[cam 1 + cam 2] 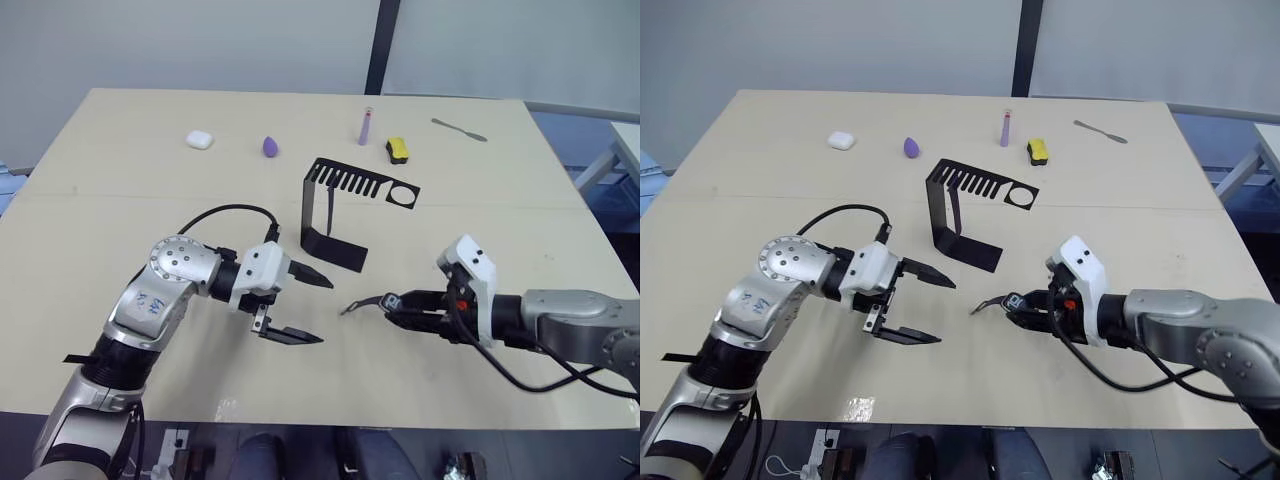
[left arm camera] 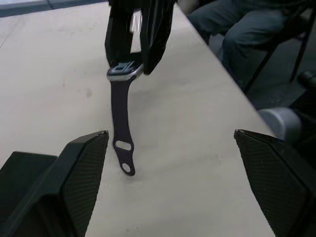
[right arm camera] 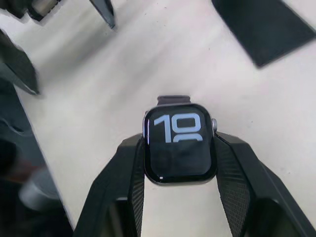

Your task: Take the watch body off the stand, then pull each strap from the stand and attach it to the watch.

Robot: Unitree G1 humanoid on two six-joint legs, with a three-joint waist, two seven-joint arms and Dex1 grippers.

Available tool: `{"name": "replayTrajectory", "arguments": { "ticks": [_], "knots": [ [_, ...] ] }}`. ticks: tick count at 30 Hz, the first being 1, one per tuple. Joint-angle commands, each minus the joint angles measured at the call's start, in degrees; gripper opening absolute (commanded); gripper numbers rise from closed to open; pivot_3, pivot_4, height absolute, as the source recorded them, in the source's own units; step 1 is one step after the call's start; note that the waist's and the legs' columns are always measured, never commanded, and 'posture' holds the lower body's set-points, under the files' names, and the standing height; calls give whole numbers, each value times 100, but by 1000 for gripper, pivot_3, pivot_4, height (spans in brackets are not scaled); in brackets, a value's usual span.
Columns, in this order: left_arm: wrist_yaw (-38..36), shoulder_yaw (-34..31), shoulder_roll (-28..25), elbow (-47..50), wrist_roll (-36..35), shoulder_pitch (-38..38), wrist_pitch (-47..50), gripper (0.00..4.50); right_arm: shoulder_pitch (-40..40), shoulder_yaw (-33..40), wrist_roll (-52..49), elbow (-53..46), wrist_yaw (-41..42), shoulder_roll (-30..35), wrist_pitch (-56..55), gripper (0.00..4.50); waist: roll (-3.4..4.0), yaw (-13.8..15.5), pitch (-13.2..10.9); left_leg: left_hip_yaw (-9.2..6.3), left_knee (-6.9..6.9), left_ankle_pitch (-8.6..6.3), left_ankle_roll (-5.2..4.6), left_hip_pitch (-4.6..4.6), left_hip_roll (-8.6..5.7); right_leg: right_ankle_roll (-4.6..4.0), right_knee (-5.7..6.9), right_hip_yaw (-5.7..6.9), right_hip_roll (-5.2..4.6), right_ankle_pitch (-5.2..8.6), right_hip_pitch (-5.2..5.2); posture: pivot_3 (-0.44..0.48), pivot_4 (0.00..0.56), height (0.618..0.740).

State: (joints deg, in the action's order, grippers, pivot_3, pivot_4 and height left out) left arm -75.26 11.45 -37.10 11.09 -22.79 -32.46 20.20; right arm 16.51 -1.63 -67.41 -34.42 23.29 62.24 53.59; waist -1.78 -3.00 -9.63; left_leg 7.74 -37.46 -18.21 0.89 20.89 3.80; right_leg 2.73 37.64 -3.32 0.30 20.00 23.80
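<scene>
Your left claw (image 1: 308,307) sits nearest you, fingers spread wide and empty above the bench (image 1: 120,200). Your right claw (image 3: 178,148) is clamped on the watch body (image 3: 180,146), held just over the bench and facing the left one. One strap (image 2: 120,126) already hangs from the watch, its free tip clear of the surface. Behind them, the stand (image 1: 340,205) holds only a strap, so the body is off; that's the second strap, which judging by this remains to attach.
</scene>
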Motion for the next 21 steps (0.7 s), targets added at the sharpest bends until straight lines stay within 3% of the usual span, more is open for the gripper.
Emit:
{"name": "replayTrajectory", "arguments": {
  "ticks": [1,4,9,21],
  "knots": [
    [88,-107,73,230,-271,-131,241,4469,-328,49,1628,-390,1232,182,-1444,1528,0,-2,0,-5,-7,0,0,7,0,2,0,4,1,-1,0,0,150,740],
    [164,-66,116,194,-178,-209,172,4469,-614,54,2591,-338,1830,100,-2405,1528,0,1,0,-18,-21,0,-1,19,-1,4,3,11,3,-2,2,0,150,740],
    [275,40,168,149,25,-228,-24,4469,-857,188,3178,-246,2489,-68,-3148,1528,1,-17,-1,-18,-38,0,0,17,0,3,22,10,7,-2,1,0,150,740],
    [393,34,229,-70,259,-282,-220,4469,-735,209,3714,41,3011,-322,-3353,1528,0,-3,-1,-22,-52,-1,-1,17,-1,2,31,10,6,-3,-1,0,150,740]
  ]
}}
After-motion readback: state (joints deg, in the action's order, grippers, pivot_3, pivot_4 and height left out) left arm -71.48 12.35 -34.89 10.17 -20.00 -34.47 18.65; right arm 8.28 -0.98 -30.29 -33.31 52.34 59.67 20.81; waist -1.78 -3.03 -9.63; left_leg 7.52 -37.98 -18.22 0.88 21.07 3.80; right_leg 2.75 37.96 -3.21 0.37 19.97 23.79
